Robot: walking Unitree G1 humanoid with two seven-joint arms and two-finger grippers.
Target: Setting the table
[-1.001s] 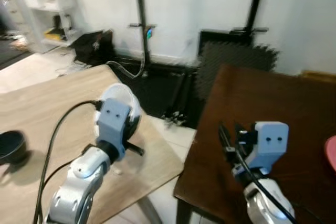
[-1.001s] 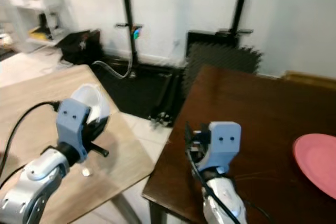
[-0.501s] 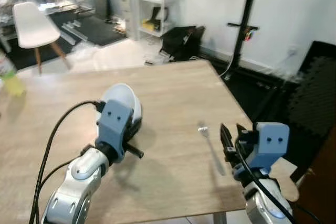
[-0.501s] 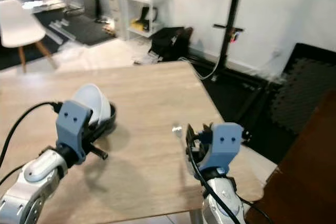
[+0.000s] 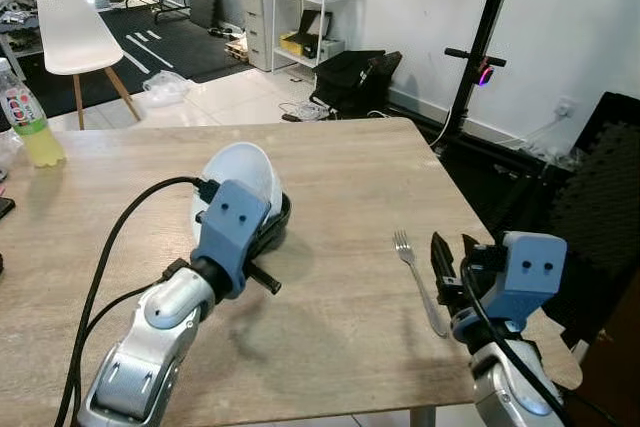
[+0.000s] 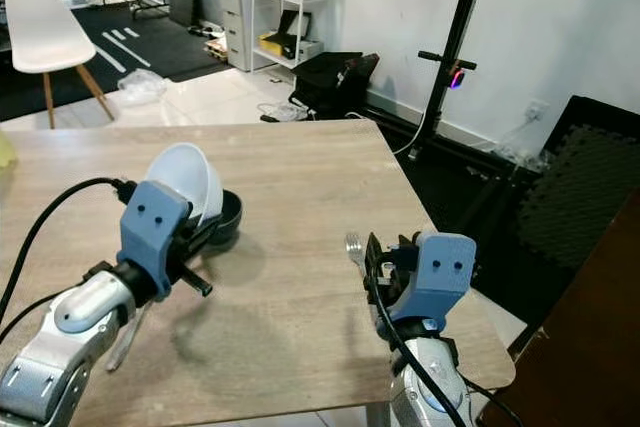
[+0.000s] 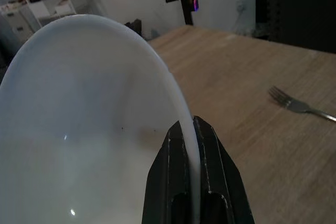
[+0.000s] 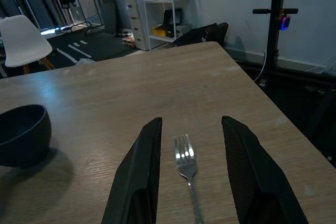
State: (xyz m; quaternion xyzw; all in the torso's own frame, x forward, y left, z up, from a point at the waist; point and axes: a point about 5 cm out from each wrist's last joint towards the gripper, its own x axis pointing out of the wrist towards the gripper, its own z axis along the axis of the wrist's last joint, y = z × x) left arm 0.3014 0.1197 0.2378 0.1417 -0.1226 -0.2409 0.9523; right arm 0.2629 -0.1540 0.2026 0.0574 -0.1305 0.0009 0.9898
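Gripping the rim of a white bowl (image 5: 237,182) with my left gripper (image 7: 193,145), I am holding it tilted on edge above the light wooden table (image 5: 330,167), left of centre in the head views; my two black fingers (image 7: 212,171) are pinching the thin rim between them. A black bowl (image 6: 226,217) is sitting on the table just behind the white one. My right gripper (image 8: 190,174) is hovering at the lower right of the frame with its fingers spread apart, and a silver fork (image 8: 186,169) is lying on the table between them. A green drink bottle (image 5: 22,117) is standing at the far left edge.
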